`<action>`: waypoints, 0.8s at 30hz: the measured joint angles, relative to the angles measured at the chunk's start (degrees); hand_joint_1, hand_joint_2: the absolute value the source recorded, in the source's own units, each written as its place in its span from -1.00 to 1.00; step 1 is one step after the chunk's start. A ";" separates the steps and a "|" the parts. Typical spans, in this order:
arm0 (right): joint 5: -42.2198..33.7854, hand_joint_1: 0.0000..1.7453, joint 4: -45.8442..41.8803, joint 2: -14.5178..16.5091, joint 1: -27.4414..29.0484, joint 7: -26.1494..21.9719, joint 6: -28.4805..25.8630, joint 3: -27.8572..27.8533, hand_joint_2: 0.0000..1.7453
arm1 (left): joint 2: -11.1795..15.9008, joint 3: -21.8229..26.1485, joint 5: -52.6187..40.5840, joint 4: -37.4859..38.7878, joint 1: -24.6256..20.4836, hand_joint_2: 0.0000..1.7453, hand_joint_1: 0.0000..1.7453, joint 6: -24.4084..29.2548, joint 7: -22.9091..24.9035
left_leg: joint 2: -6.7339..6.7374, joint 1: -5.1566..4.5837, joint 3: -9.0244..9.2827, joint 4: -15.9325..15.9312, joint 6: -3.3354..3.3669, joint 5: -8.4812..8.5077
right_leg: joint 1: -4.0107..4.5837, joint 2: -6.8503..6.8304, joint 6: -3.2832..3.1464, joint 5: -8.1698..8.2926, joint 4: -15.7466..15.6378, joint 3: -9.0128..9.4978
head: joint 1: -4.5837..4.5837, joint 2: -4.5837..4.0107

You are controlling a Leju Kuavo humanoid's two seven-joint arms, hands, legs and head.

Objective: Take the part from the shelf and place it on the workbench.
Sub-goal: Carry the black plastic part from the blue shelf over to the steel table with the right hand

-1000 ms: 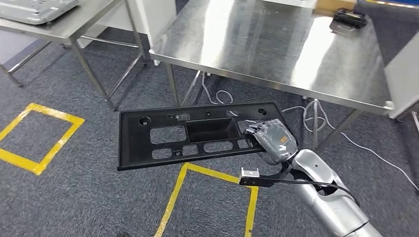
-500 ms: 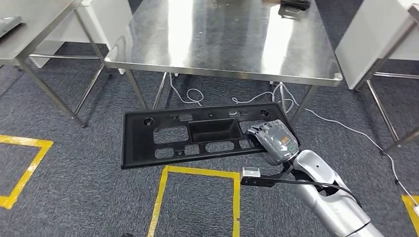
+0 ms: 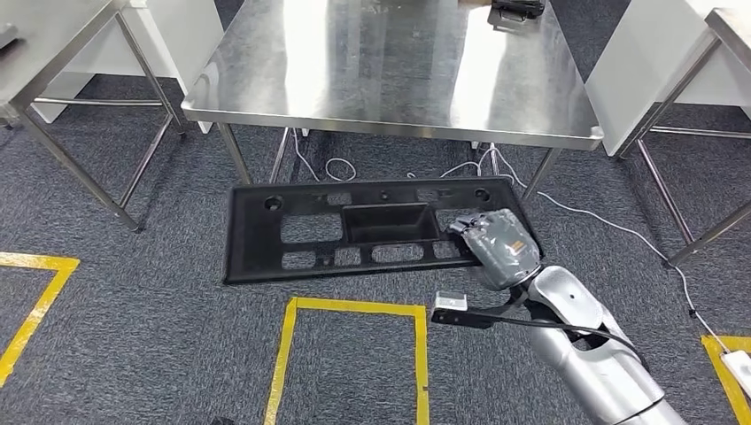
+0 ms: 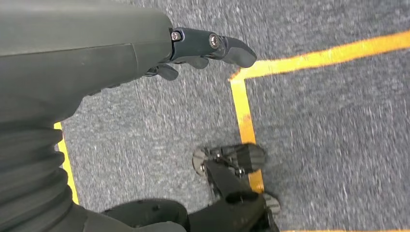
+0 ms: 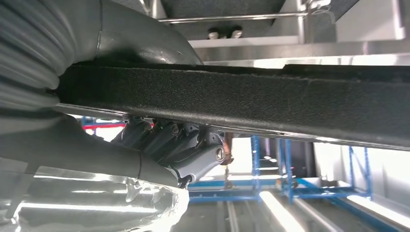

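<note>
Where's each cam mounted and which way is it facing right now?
Head view: high on the body, facing forward and down at the steel workbench; right robot hand grips the flat black plastic panel.
Left wrist view: looks down at carpet past the left robot hand.
Right wrist view: along the panel's edge.
Shared: panel, right robot hand.
</note>
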 joint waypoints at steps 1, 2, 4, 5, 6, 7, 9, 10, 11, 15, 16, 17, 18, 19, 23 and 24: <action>-0.06 0.90 0.02 -0.06 -0.09 0.02 -0.01 -0.41 1.00 | 0.01 0.02 0.00 0.00 0.00 1.00 -1.00 -0.13 0.00 | -0.01 -0.08 -0.11 0.00 0.14 0.08 | -0.08 -0.01 0.17 0.11 -0.06 -0.08 | 0.01 0.00; -0.11 0.90 0.05 -0.11 -0.17 0.02 0.00 -0.76 1.00 | 0.01 0.05 0.00 0.00 0.00 1.00 -1.00 -0.28 0.00 | -0.01 -0.14 -0.22 0.00 0.28 0.17 | -0.16 -0.01 0.33 0.22 -0.13 -0.15 | 0.02 0.00; -0.16 0.90 0.15 -0.14 -0.25 0.01 0.01 -1.19 1.00 | 0.01 0.16 0.01 0.00 0.00 1.00 -1.00 -0.53 0.00 | -0.01 -0.23 -0.36 0.00 0.49 0.31 | -0.27 -0.01 0.58 0.40 -0.23 -0.25 | 0.02 0.00; -0.16 0.90 0.21 -0.14 -0.26 0.00 0.01 -1.31 1.00 | 0.00 0.24 0.01 0.00 -0.01 1.00 -1.00 -0.62 0.00 | -0.01 -0.28 -0.42 0.00 0.59 0.37 | -0.31 -0.01 0.67 0.46 -0.26 -0.29 | 0.02 0.00; -0.16 0.90 0.27 -0.14 -0.26 -0.02 0.01 -1.42 1.00 | -0.01 0.32 0.02 0.00 0.00 1.00 -1.00 -0.69 0.00 | -0.01 -0.32 -0.47 0.01 0.67 0.43 | -0.36 -0.01 0.76 0.52 -0.27 -0.33 | 0.01 0.00; -0.16 0.90 0.32 -0.14 -0.26 -0.04 0.02 -1.52 1.00 | -0.01 0.39 0.02 0.00 0.00 1.00 -1.00 -0.74 0.00 | -0.01 -0.36 -0.50 0.01 0.73 0.47 | -0.40 -0.01 0.83 0.57 -0.28 -0.36 | 0.01 0.00; -0.16 0.90 0.39 -0.13 -0.26 -0.08 0.01 -1.71 1.00 | -0.01 0.55 0.02 0.00 -0.01 1.00 -1.00 -0.80 0.00 | -0.01 -0.41 -0.54 0.01 0.82 0.53 | -0.43 -0.01 0.91 0.63 -0.29 -0.38 | 0.00 0.00; -0.16 0.90 0.44 -0.13 -0.28 -0.10 0.01 -1.79 1.00 | 0.00 0.63 0.02 0.00 0.00 1.00 -1.00 -0.81 0.00 | -0.01 -0.42 -0.54 0.01 0.85 0.55 | -0.44 -0.01 0.94 0.65 -0.29 -0.39 | 0.00 0.00; -0.16 0.90 0.51 -0.12 -0.32 -0.14 0.01 -1.85 1.00 | 0.01 0.73 0.02 0.00 -0.01 1.00 -1.00 -0.77 0.00 | -0.01 -0.42 -0.55 0.02 0.89 0.57 | -0.45 -0.01 0.98 0.68 -0.30 -0.37 | -0.01 0.00; -0.13 0.90 0.76 -0.08 -0.60 -0.45 0.02 -1.93 1.00 | 0.07 1.00 0.02 -0.01 -0.10 1.00 -1.00 -0.25 -0.04 | 0.21 -0.21 -0.56 -0.13 1.96 0.72 | -1.26 -0.13 1.76 1.02 -0.61 -0.53 | -0.08 0.00; -0.12 0.90 0.81 -0.09 -0.74 -0.50 0.02 -1.97 1.00 | 0.05 1.04 0.02 -0.01 -0.12 1.00 -1.00 -0.17 -0.09 | 0.34 0.09 -0.37 -0.56 2.21 0.99 | -1.05 -0.43 1.62 0.48 0.32 -1.06 | -0.04 0.00; -0.13 0.90 0.87 -0.08 -0.87 -0.56 0.02 -1.99 1.00 | 0.04 1.09 0.02 -0.01 -0.13 1.00 -1.00 -0.14 -0.13 | 0.50 0.36 -0.20 -0.95 2.40 1.25 | -0.89 -0.77 1.34 -0.60 2.36 -2.13 | 0.04 0.00; -0.13 0.90 0.97 -0.08 -0.93 -0.60 0.02 -1.99 1.00 | 0.03 1.15 0.02 0.00 -0.13 1.00 -1.00 -0.12 -0.16 | 0.66 0.52 -0.12 -1.15 2.53 1.43 | -0.90 -1.15 0.98 -2.21 5.77 -3.83 | 0.07 0.00; -0.14 0.90 1.07 -0.06 -0.96 -0.64 0.02 -1.97 1.00 | 0.02 1.21 0.02 0.00 -0.13 1.00 -1.00 -0.11 -0.17 | 0.78 0.53 -0.18 -1.18 2.61 1.46 | -0.91 -1.33 0.69 -4.10 10.01 -5.90 | 0.12 0.00; -0.12 0.90 1.64 -0.06 -0.73 -0.68 0.02 -1.92 1.00 | 0.01 1.32 0.02 0.00 -0.11 1.00 -1.00 -0.15 -0.17 | 1.09 0.80 -0.34 -1.06 2.05 1.35 | -1.38 -1.63 1.85 -5.57 14.83 -7.59 | 0.13 0.00; -0.12 0.90 1.72 -0.06 -0.74 -0.69 0.02 -1.93 1.00 | 0.00 1.32 -0.01 -0.01 -0.12 1.00 -1.00 -0.19 -0.18 | 1.10 0.96 -0.32 -0.91 1.63 1.22 | -1.64 -1.96 2.48 -4.22 10.67 -5.16 | 0.14 0.00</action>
